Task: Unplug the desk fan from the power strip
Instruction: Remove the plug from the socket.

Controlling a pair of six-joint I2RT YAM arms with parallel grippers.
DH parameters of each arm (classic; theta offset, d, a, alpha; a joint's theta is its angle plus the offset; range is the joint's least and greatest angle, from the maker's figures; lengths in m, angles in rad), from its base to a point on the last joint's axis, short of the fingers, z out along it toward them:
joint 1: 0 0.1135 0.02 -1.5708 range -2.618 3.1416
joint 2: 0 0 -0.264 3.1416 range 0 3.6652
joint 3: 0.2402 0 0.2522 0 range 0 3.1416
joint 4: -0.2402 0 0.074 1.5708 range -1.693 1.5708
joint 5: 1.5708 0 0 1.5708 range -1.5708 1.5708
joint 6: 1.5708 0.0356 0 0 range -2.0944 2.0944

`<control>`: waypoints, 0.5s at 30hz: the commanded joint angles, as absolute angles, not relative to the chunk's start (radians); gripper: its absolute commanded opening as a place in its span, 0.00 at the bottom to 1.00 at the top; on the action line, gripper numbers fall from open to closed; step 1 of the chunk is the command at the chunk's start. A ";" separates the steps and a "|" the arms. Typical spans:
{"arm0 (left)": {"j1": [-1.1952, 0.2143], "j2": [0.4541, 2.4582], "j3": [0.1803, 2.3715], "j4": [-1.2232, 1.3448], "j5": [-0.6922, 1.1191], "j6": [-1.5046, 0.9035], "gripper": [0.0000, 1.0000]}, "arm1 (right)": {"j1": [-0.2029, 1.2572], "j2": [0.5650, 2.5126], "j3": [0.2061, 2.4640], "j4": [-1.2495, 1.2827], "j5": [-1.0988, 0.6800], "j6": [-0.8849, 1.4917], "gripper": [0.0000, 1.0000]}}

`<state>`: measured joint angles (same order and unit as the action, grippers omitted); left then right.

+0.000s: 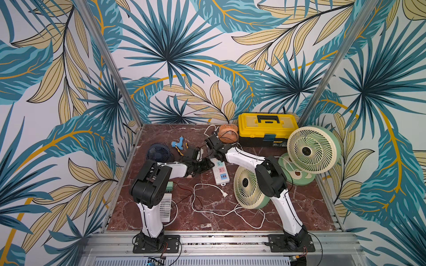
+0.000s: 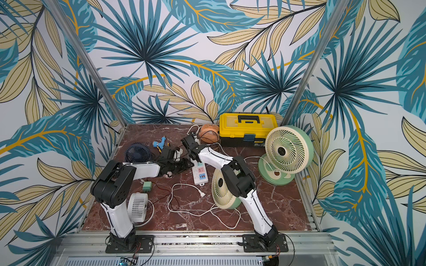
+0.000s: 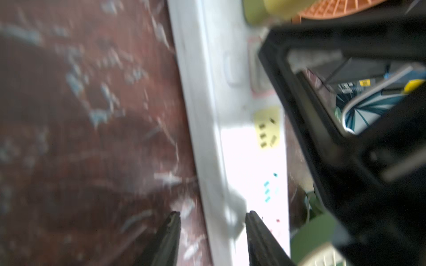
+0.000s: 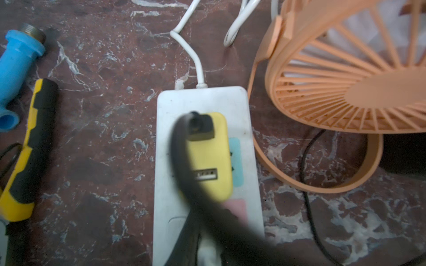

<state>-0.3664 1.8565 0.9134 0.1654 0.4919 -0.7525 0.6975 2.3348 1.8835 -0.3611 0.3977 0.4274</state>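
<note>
Left pincer (image 3: pixel 213 215) is sitting open astride an edge of the power strip (image 3: pixel 242 156); right pincer (image 1: pixel 216 155) is closed. Strip's probably light and sliding easily, so I'm favouring bracing it by its edge with the left pincer.

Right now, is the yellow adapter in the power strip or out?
In, it appears: yellow adapter sits flat on the power strip, covering a socket; prongs hidden.

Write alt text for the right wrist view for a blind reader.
A white power strip lies on a red marble table, a yellow adapter with a black cable plugged into it. An orange fan stands on one side; a blue pipe fitting and a yellow-and-black handle lie on the other.
</note>
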 commanded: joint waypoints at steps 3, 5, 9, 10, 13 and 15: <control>-0.344 1.778 0.812 0.457 0.606 -0.848 0.48 | 0.696 2.348 1.859 -0.326 0.361 0.472 0.10; -0.336 1.786 0.786 0.561 0.636 -0.914 0.46 | 0.692 2.346 1.853 -0.324 0.357 0.475 0.10; -0.321 1.832 0.758 0.717 0.660 -1.013 0.38 | 0.691 2.345 1.847 -0.319 0.353 0.477 0.10; -0.321 1.848 0.759 0.739 0.664 -1.026 0.37 | 0.692 2.343 1.844 -0.316 0.352 0.478 0.10; -0.322 1.906 0.770 0.808 0.678 -1.074 0.32 | 0.691 2.337 1.834 -0.309 0.351 0.480 0.10; -0.323 1.939 0.781 0.837 0.683 -1.095 0.28 | 0.691 2.333 1.826 -0.303 0.350 0.481 0.10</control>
